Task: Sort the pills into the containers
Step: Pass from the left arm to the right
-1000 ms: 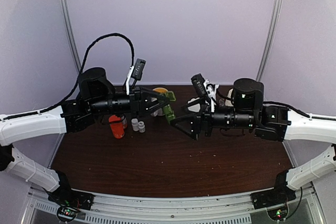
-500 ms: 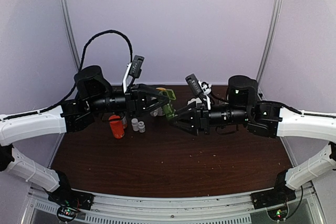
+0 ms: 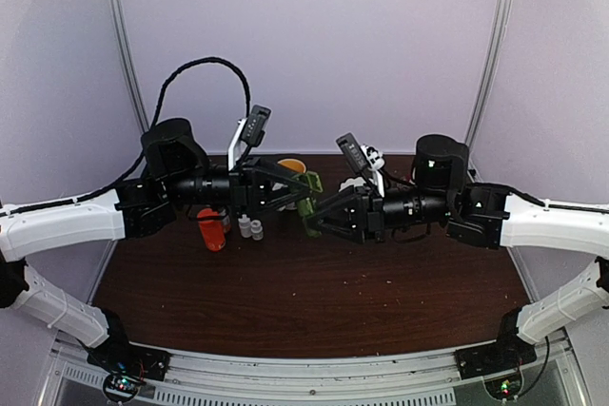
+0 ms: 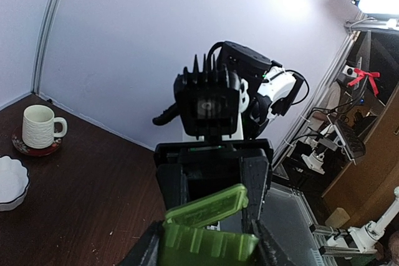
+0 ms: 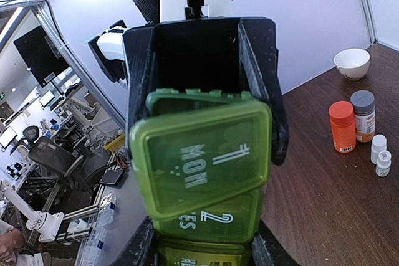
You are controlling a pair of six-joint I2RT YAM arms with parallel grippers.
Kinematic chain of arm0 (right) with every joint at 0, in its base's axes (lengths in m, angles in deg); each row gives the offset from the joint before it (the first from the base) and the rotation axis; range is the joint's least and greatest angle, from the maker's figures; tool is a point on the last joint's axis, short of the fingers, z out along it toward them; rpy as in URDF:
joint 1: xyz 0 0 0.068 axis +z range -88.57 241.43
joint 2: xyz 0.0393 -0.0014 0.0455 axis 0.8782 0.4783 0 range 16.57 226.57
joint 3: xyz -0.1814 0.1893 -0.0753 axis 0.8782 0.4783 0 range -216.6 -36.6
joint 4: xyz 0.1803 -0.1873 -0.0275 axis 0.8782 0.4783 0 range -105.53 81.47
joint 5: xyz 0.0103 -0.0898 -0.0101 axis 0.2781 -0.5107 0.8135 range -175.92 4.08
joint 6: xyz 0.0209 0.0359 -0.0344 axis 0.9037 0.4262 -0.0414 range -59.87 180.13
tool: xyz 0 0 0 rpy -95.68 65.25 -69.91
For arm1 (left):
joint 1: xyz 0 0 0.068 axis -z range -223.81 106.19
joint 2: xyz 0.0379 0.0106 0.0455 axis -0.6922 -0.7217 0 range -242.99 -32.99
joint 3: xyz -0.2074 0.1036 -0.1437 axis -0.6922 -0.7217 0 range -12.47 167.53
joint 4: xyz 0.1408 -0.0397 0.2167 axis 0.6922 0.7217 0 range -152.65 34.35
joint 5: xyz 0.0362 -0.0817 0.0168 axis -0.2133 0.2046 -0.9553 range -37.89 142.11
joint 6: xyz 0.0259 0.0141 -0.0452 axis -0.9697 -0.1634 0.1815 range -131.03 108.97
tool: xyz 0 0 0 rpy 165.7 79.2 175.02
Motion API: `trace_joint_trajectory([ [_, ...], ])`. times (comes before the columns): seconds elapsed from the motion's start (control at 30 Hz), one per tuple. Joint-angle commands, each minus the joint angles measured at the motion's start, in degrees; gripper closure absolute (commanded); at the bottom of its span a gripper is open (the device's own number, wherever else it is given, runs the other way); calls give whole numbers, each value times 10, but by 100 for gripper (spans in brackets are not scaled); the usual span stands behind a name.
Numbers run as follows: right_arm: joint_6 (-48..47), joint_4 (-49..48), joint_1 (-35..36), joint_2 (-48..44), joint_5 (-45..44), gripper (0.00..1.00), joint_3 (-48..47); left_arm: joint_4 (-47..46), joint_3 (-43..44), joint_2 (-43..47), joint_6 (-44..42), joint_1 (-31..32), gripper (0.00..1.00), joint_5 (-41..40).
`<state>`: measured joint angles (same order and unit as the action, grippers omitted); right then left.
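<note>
While left gripper [image 3: 301, 193] and right gripper [image 3: 318, 220] both clamp the pill box [image 5: 209, 219], uneven pull could snap its ajar lid [image 5: 202, 154].

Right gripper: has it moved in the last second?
Yes. The right gripper moved left, toward the orange bottle, reaching the green pill box.

Pill box [image 3: 307, 206] is up off the tabletop [image 3: 314, 301], mid-rear, between left hand [image 3: 303, 192] and right hand [image 3: 319, 219]. Two vials [image 3: 245, 225] stand just left of it, bottle [image 3: 211, 230] further left. Mug [image 4: 39, 126] on saucer [image 4: 31, 149] near back wall.
</note>
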<state>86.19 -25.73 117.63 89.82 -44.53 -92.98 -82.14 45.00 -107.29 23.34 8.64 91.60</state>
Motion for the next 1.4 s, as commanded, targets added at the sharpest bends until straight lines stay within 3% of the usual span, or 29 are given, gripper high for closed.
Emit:
trace_joint_trajectory([
  [0.0,10,-37,-2,0,44,63,1,-20,21,-4,-9,0,79,28],
  [0.33,99,-194,-5,-5,105,63,41,-137,-6,-13,21,-11,79,73],
  [0.5,126,-237,-10,-13,108,65,54,-155,-2,-16,20,-11,79,79],
  [0.6,161,-294,-17,-15,113,71,71,-162,-7,-14,17,-11,79,78],
  [0.73,182,-319,-22,-15,116,68,79,-169,-11,-15,17,-14,79,73],
  [0.8,171,-296,-23,-18,112,62,76,-164,-8,-17,21,-17,78,69],
  [0.93,75,-153,-22,-34,79,31,51,-97,15,-19,13,-19,79,47],
  [1.03,32,-81,-22,-41,65,22,37,-56,28,-19,0,-20,79,36],
  [1.23,-20,21,-12,-28,39,23,-1,-45,37,-23,-1,-19,78,39],
  [1.37,-30,42,-4,-10,28,33,-21,-46,38,-26,1,-19,78,41],
])
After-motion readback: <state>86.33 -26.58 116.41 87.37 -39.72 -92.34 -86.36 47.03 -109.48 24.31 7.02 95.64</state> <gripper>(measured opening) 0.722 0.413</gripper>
